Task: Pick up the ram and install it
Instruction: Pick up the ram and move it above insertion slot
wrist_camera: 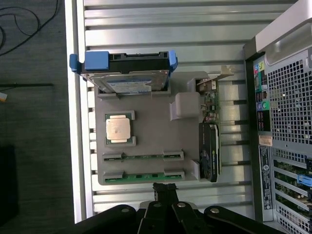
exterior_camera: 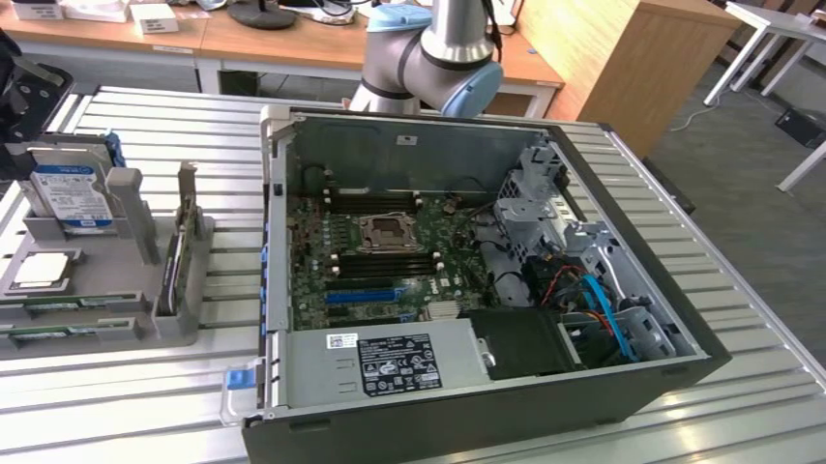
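Far left of the exterior view: gray holder tray [exterior_camera: 165, 329], with the ram [exterior_camera: 65, 333] resting on its long edge in the outermost groove and a second stick [exterior_camera: 65, 307] in the groove just beside it. Looks light, thin and stiff; judged brittle at the chips and along the contact edge. Best pinched across the 2 flat faces near mid-length, on the exposed top edge between the end clips, then lifted straight out. Probably slick on the bare board, so worth squaring the grip first. On the same tray: a processor chip [exterior_camera: 39, 271], a blue-labelled hard drive [exterior_camera: 72, 193], then an upright card [exterior_camera: 181, 242] with a metal bracket. Further right, the open computer case [exterior_camera: 452, 430] lying on its side, with dark memory slots [exterior_camera: 387, 261] beside the socket. Behind the case, the arm [exterior_camera: 432, 58], silver with a blue joint cap. In the wrist view, the gripper [wrist_camera: 165, 187] pointing down over the tray, tips just off the edge nearest the ram and apart from it. Jaws closed on nothing. Cannot tell height above the tray.
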`<control>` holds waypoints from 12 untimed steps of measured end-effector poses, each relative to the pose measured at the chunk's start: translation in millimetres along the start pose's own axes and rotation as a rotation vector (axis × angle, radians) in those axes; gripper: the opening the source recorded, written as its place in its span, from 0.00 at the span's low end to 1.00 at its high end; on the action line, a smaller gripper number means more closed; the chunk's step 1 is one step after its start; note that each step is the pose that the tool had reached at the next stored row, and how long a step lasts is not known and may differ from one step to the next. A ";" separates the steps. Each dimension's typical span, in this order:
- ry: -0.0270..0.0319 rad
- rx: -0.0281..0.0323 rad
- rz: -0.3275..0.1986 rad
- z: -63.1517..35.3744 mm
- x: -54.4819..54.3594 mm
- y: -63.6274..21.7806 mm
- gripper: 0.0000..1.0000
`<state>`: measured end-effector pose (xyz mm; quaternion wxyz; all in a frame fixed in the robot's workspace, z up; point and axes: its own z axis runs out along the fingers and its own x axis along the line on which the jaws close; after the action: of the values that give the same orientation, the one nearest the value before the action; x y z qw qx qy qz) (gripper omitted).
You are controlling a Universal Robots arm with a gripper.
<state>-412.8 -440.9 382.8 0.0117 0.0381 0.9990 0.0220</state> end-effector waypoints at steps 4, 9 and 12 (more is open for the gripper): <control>0.0000 0.0000 0.000 0.0 0.0 0.0 0.11; 0.0009 -0.0004 -0.022 0.0 0.0 0.0 0.11; 0.0026 -0.0013 -0.061 0.1 0.0 0.0 0.11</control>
<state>-412.9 -440.9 382.7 0.0111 0.0077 0.9997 0.0224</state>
